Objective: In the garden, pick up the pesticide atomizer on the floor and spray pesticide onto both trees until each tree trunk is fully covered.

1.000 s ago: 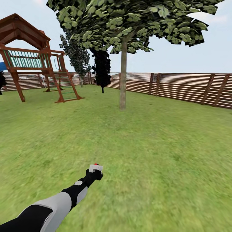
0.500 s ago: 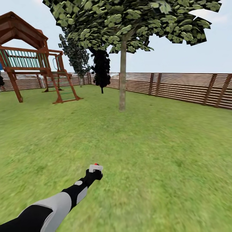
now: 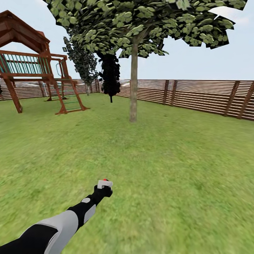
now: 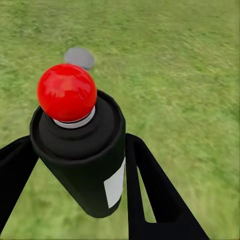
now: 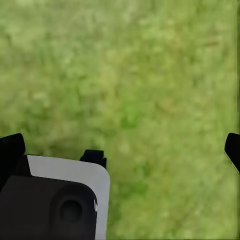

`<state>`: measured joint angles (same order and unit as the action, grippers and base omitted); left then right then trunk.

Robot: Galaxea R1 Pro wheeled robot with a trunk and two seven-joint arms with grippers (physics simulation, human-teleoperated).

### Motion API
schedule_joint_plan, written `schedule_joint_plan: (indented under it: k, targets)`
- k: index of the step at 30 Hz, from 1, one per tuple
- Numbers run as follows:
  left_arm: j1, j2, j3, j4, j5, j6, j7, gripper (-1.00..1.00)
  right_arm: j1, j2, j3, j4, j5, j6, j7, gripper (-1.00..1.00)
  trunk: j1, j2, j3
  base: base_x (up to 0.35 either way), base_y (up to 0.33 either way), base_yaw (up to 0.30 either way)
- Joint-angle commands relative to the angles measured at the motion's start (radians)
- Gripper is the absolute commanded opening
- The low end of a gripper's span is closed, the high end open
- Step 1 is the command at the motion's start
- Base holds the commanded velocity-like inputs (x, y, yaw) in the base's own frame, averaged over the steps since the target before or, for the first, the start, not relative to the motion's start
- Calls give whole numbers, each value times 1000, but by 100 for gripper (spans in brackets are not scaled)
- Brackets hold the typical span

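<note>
Flat, even daylight all round, no sun to be seen and barely a cast shadow on the grass; the lawn smears soft toward the head view's lower edge; fence lines bow slightly at the sides; both wrist views blur the turf; the red top carries a soft sheen

The left hand, on an outstretched black-and-grey arm, carries a red-topped bottle above green grass; ahead stands a bare grey-brown tree trunk before a brown slatted fence.
</note>
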<state>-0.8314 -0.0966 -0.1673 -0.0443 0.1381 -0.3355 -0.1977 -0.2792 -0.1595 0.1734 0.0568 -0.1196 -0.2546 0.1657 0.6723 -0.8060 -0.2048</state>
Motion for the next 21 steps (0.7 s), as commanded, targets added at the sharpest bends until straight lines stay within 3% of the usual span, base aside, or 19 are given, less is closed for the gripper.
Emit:
schedule_joint_plan:
  k: [1,21]
  targets:
    - [0,0,0,0,-2,0,4,-100,0,0,0,0,0,0,0,100,0,0,0,350,-85,0]
    - [0,-3,0,0,-3,0,4,-100,0,0,0,0,0,0,0,100,0,0,0,350,-85,0]
